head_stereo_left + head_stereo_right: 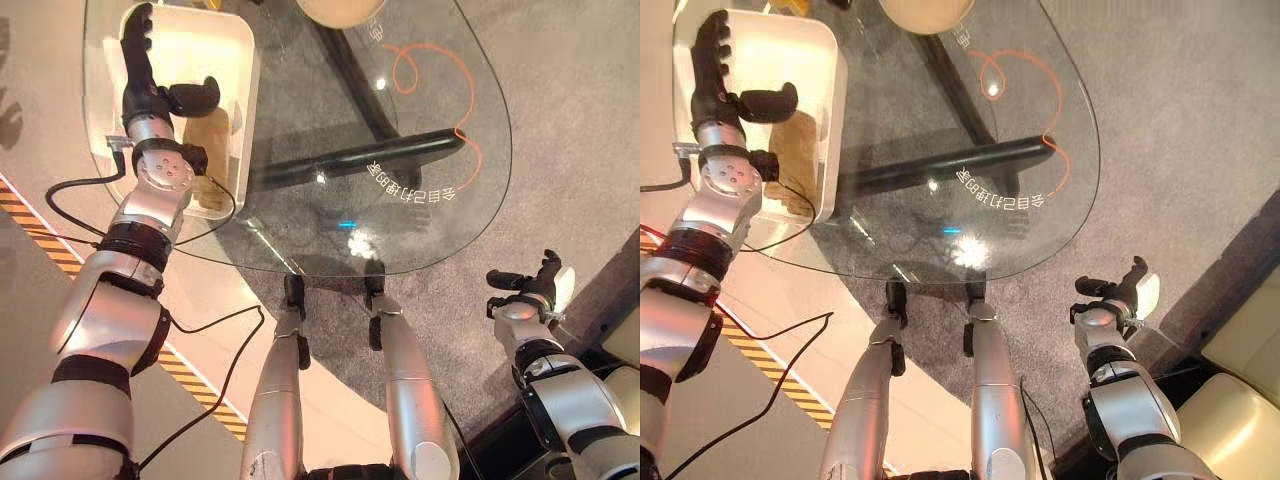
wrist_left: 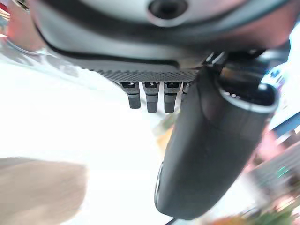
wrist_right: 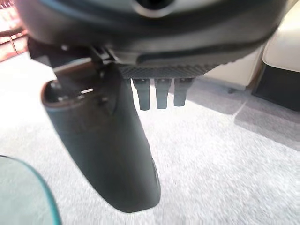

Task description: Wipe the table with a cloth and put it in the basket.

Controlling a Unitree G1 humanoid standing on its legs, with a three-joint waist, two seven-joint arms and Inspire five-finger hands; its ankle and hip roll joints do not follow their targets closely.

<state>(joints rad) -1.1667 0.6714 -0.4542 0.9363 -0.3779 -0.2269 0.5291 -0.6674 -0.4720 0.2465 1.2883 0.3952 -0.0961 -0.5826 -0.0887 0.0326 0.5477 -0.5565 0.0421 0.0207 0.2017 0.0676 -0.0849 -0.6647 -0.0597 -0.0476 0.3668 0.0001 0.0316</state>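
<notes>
A tan cloth (image 1: 210, 150) lies inside the white basket (image 1: 245, 40), which stands on the glass table's (image 1: 430, 210) far left part. My left hand (image 1: 145, 85) hovers over the basket, open, with fingers straight and thumb spread and nothing in it. In the left wrist view the cloth (image 2: 37, 192) shows left of the thumb (image 2: 211, 154), apart from it. My right hand (image 1: 530, 290) hangs open over the grey carpet, off the table's near right edge; its wrist view shows bare carpet past the fingers (image 3: 161, 93).
A round beige object (image 1: 340, 10) sits on the table. An orange looping line (image 1: 470, 90) and white print mark the glass, with the black table frame (image 1: 360, 160) beneath. Yellow-black floor tape (image 1: 190, 375) runs at left. Cream cushions (image 1: 1240, 400) stand at lower right.
</notes>
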